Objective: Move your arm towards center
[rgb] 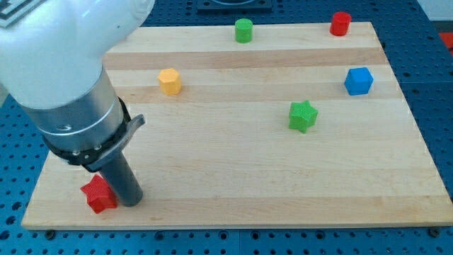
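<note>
My tip (132, 201) rests on the wooden board (233, 163) near the view's bottom left corner. A red star block (98, 195) lies just left of the tip, touching or nearly touching the rod. A yellow hexagonal block (170, 81) sits up and to the right of the tip. A green star block (303, 116) lies right of the board's middle. A blue cube (359, 81) is near the right edge. A green cylinder (243, 30) and a red cylinder (340, 23) stand along the top edge.
The arm's large white and grey body (64, 78) covers the view's top left and hides part of the board there. A blue perforated table (435, 106) surrounds the board.
</note>
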